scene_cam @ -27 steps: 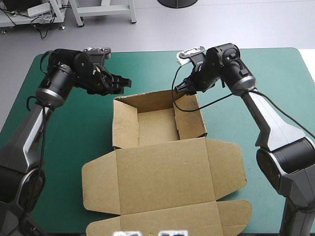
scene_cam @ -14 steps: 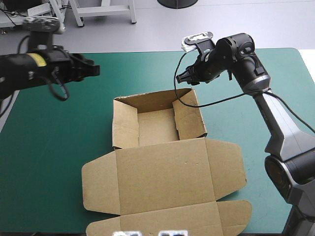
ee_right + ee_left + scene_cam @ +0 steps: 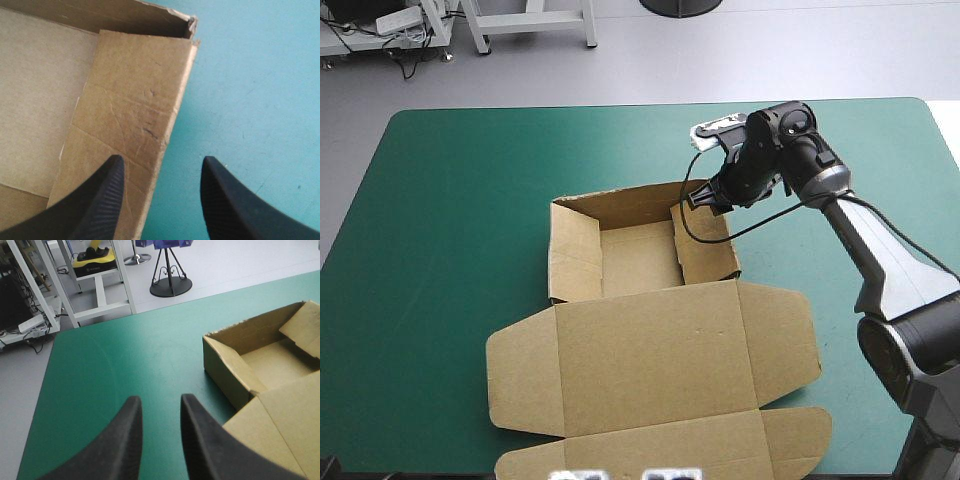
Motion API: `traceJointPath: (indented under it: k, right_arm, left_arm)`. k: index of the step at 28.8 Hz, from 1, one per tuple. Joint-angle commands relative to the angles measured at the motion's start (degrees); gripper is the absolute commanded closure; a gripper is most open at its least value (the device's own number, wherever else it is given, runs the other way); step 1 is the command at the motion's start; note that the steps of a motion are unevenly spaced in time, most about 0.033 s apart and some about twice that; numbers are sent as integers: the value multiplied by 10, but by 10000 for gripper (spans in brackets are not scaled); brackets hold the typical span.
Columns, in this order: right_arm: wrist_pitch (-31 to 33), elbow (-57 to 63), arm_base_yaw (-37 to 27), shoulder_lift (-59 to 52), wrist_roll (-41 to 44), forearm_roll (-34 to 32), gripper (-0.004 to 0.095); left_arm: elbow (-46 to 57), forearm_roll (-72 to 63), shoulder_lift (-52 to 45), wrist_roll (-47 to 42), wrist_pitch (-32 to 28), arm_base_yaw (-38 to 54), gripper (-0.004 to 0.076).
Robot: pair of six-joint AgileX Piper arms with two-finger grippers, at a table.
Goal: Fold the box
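Brown box (image 3: 638, 262), open tray (lid flat), on teal-green cover (image 3: 460, 220)

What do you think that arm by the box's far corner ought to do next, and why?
Probably lower the right jaws a little and shut them on the box's right wall. They stand open astride its top edge, one over the board, the other over the teal-green cover, so a pinch there looks ready.

Brown box (image 3: 640, 350), teal-green cover (image 3: 460, 220), right pincer (image 3: 162, 158) black, ribbed.
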Motion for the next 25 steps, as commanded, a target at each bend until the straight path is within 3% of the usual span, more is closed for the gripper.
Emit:
traceJointPath:
  k: [1,11,13,16,22,25]
  right_arm:
    - [3,-1,-2,-24,-5,-3,458]
    - [-30,25,-1,40,-11,88,484]
    - [-34,25,-1,50,0,87,582]
    - [-39,25,-1,63,6,89,926]
    - [-64,11,-1,64,15,90,904]
    - [-50,-32,-2,51,23,56,904]
  left_arm:
    - [40,-11,-14,0,16,-2,538]
    - [149,-34,-16,3,15,-2,538]
    - [151,-40,-16,11,13,-2,538]
    - [151,-43,-16,19,2,-2,538]
    - [151,-40,-16,20,-27,-2,538]
    - [151,-34,-16,24,-29,-2,538]
